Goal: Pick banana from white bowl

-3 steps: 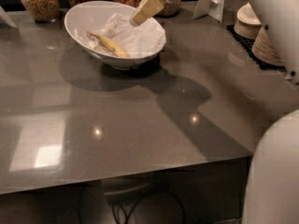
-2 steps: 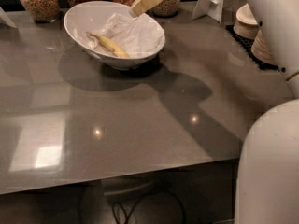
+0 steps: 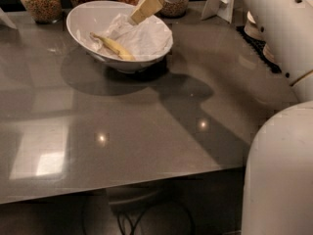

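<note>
The gripper [image 3: 143, 9] hangs at the top middle of the frame, over the back right part of the white bowl [image 3: 80, 17]. I cannot tell if it is open or closed. The banana [image 3: 113, 46] lies lower left of it, apart, inside the bowl on crumpled white paper [image 3: 146, 38]. The bowl sits on a shiny grey table [image 3: 146, 131].

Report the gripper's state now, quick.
Gripper: over the far side of the white bowl, apart from the banana lying inside; open or shut cannot be told.
</note>
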`<state>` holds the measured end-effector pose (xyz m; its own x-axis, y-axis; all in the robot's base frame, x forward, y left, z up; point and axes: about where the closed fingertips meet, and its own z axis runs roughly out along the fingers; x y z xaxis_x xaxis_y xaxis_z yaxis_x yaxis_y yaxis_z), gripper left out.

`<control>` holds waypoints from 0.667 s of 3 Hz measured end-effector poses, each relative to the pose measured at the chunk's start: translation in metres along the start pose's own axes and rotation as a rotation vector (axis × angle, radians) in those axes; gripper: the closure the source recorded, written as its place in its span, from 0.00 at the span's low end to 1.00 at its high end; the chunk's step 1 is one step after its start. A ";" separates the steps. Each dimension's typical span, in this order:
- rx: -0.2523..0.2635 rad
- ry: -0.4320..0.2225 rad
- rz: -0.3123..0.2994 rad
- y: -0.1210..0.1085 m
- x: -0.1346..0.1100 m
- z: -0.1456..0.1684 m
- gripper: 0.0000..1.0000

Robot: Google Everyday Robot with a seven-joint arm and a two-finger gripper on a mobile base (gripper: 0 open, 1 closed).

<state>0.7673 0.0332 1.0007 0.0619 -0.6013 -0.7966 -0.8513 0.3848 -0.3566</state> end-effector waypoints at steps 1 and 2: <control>-0.079 0.021 0.059 0.025 0.014 0.033 0.00; -0.162 0.048 0.114 0.048 0.026 0.057 0.19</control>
<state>0.7581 0.0760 0.9348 -0.0612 -0.5948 -0.8015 -0.9244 0.3367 -0.1792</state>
